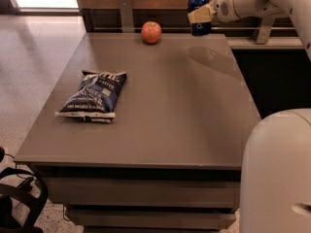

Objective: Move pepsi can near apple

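Chip bag (93,95): dark blue, crinkled, flat on the near left of the tabletop (180,106).
Apple (151,32): red-orange, upright at the far edge, centre.
Pepsi can (197,2): upright, right of the apple and apart from it, raised over the far right edge.
Gripper (198,16): reaching in from the right, jaws clenched around the pepsi can's middle.

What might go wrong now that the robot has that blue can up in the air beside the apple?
1. The gripper holds the pepsi can off the table, close to its far edge. If the grip slips or lets go too early, the can may tip or fall behind.
2. The apple is round and also near that edge, so a nudge from the can would likely roll it off.
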`<state>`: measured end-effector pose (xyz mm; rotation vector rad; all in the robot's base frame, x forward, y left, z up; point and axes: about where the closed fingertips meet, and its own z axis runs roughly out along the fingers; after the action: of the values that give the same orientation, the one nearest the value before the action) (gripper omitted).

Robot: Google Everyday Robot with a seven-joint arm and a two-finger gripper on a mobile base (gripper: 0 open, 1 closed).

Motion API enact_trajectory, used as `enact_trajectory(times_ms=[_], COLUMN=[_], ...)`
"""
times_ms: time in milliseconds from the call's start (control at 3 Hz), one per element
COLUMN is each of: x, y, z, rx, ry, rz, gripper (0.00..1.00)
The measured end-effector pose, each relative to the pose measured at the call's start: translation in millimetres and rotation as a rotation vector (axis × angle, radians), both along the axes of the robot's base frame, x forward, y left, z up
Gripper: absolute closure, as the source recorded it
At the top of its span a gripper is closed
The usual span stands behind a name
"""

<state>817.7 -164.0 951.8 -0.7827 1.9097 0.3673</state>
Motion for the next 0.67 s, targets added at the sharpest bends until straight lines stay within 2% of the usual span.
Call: enact_trajectory(times_ms=[333,667], x=[15.1,24.0], y=[-6.1,-2.3], z=[-24.5,-45.9], rx=[0.049,0.097], ry=[0.022,0.045], rz=[-0.023,-0.022], gripper=[1.0,1.0])
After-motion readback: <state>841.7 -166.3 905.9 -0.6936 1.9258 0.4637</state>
